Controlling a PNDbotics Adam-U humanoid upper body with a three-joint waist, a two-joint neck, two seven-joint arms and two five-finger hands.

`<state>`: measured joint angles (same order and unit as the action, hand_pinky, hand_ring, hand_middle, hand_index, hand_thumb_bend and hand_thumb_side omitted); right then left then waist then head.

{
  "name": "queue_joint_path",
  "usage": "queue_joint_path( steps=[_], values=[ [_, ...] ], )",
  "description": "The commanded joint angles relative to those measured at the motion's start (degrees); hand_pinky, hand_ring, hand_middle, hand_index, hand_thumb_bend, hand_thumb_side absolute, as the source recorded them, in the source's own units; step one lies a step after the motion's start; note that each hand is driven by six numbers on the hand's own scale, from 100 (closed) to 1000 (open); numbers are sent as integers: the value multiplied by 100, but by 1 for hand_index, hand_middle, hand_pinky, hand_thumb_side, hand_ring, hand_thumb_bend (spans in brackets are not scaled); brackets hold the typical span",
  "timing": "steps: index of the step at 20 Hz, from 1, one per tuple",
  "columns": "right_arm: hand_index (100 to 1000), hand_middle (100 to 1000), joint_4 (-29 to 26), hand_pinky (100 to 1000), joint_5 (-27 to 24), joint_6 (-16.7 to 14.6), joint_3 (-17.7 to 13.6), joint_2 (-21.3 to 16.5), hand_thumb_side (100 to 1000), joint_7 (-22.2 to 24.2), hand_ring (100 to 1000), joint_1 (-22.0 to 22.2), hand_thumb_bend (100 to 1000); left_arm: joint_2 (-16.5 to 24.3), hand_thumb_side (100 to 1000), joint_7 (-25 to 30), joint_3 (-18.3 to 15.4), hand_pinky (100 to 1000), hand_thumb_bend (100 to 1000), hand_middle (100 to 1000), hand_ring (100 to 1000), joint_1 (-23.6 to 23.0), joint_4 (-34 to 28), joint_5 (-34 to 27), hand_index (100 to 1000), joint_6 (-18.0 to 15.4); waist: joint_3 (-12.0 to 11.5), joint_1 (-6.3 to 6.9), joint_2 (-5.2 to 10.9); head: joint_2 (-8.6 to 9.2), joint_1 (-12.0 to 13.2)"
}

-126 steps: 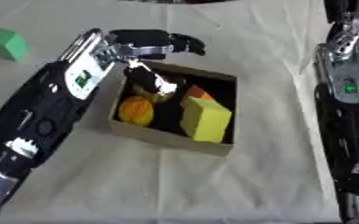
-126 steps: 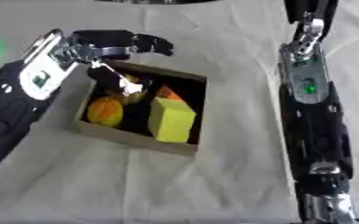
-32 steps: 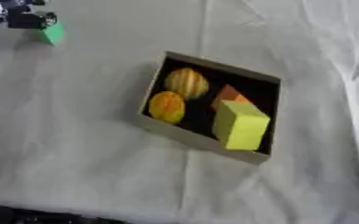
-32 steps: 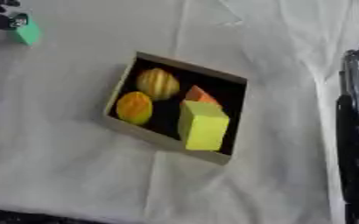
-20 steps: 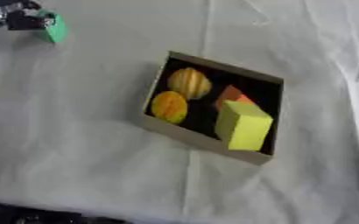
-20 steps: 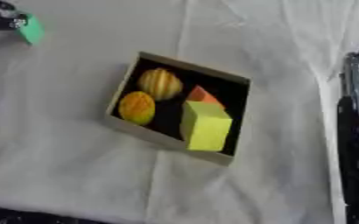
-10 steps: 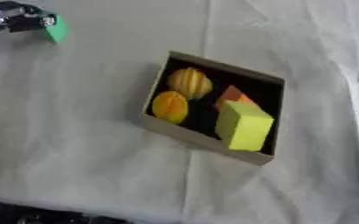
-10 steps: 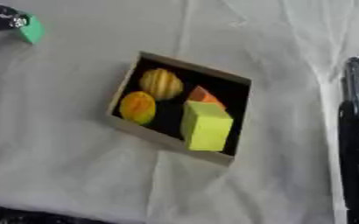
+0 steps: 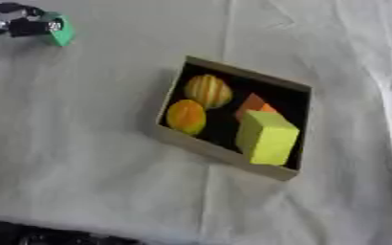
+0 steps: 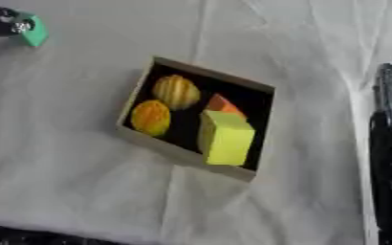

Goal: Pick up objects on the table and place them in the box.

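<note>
We see the green block [image 9: 60,29] at ten o'clock from the box [image 9: 206,145], with our left hand [image 9: 15,24] open at it. Next comes gripping it and carrying it over the box. The right hand is at the right edge of our view.

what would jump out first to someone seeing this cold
The open box mid-table on the white cloth, packed with a tall yellow block, an orange wedge, a round orange-yellow fruit and a striped croissant. Then the green block at the far left corner, with the left hand on it.
</note>
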<state>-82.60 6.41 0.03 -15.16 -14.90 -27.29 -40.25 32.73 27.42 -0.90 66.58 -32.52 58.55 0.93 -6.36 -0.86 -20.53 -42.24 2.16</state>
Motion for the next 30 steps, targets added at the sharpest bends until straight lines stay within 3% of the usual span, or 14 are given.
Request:
queue_joint_path(
  steps=[1, 2, 4, 5, 9, 10, 12, 13, 17, 18, 23, 27, 30],
  values=[
    [782, 541, -104, 661, -48, -9, -31, -94, 579, -12, 642, -60, 100, 67, 976, -34, -31, 1000, 265, 986, 1000, 16, 48, 69, 1000, 20, 5, -72, 39, 71, 31],
    [782, 539, -101, 661, -55, -8, -33, -91, 579, -10, 642, -54, 100, 51, 949, -68, -30, 1000, 251, 877, 1000, 9, 51, 87, 974, 38, 8, -75, 35, 71, 31],
    [782, 539, -96, 661, -69, -10, -38, -89, 580, -7, 642, -45, 100, 20, 935, -157, -32, 1000, 243, 849, 998, 5, 55, 96, 970, 75, 11, -80, 31, 65, 33],
    [782, 538, -94, 660, -76, -11, -40, -87, 581, -6, 641, -38, 100, 4, 854, -213, -34, 1000, 209, 710, 871, 10, 46, 81, 959, 91, 12, -82, 29, 64, 35],
    [782, 538, -92, 660, -94, -18, -43, -85, 581, -3, 641, -27, 100, -22, 854, -377, -7, 1000, 209, 710, 871, 8, 50, 15, 959, 132, 12, -84, 27, 63, 37],
    [781, 535, -92, 661, -98, -19, -43, -80, 584, -2, 639, -19, 100, -19, 424, -421, -35, 902, 141, 516, 703, 21, 16, -5, 898, 166, 10, -83, 29, 62, 36],
    [781, 535, -95, 661, -105, -20, -44, -73, 584, 2, 639, -8, 100, -38, 377, -590, -83, 894, 144, 502, 689, 18, -88, -49, 890, 323, 11, -83, 31, 64, 38],
    [781, 534, -96, 661, -108, -20, -45, -71, 584, 3, 639, -3, 100, -52, 188, -689, -85, 831, 187, 424, 612, 18, -132, -84, 857, 400, 11, -85, 34, 64, 38],
    [781, 533, -103, 661, -126, -22, -58, -53, 588, -2, 637, 16, 100, -107, 189, -1111, -50, 799, 159, 368, 564, -16, -202, -264, 825, 519, 17, -94, 38, 73, 43],
    [781, 532, -104, 661, -132, -22, -59, -49, 589, -3, 637, 22, 100, -116, 196, -1219, -34, 783, 100, 359, 552, -24, -187, -318, 800, 512, 18, -96, 39, 71, 42],
    [781, 532, -96, 661, -141, -20, -61, -51, 589, -3, 636, 41, 100, -145, 207, -1716, 26, 736, 100, 336, 523, -29, -134, -564, 719, 508, 17, -98, 49, 45, 39],
    [781, 531, -93, 661, -135, -20, -58, -42, 588, 7, 637, 57, 100, -160, 234, -1944, 69, 685, 100, 320, 495, -26, -163, -805, 602, 437, 17, -93, 72, 22, 26],
    [781, 531, -102, 661, -127, -21, -61, -33, 588, 11, 637, 66, 100, -145, 235, -2004, 113, 685, 100, 320, 495, -33, -244, -955, 602, 409, 20, -90, 88, 10, 19]
  ],
)
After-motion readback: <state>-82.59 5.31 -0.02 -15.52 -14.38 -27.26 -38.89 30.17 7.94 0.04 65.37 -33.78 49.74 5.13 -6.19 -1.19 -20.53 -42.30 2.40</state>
